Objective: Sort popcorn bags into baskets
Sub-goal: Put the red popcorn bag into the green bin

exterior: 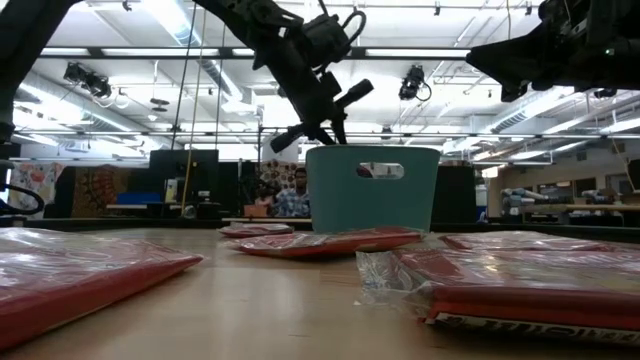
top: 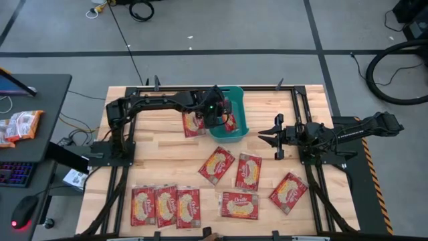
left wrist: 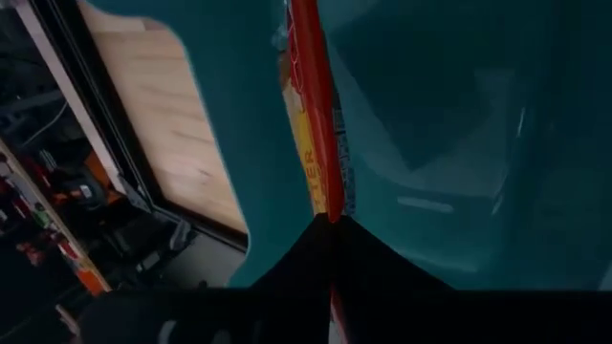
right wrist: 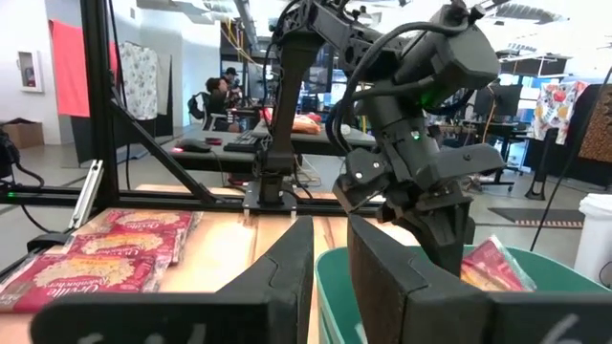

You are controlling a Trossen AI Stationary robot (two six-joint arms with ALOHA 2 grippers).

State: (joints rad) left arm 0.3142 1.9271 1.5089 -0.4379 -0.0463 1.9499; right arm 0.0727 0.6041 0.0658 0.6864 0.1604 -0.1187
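- Popcorn bags are only partly sorted: seven bags (top: 165,205) lie flat on the table (top: 154,157), one more (top: 192,124) lies just beside the basket, so most of the work is left, as I judge.
- Teal basket (top: 237,100) stands at the far middle of the table; a bag (left wrist: 314,115) hangs edge-on inside it.
- Left gripper (top: 217,115) is over the basket, its fingers closed on this bag, not yet released.
- Right gripper (top: 267,136) waits beside the basket, fingers apart and holding nothing.
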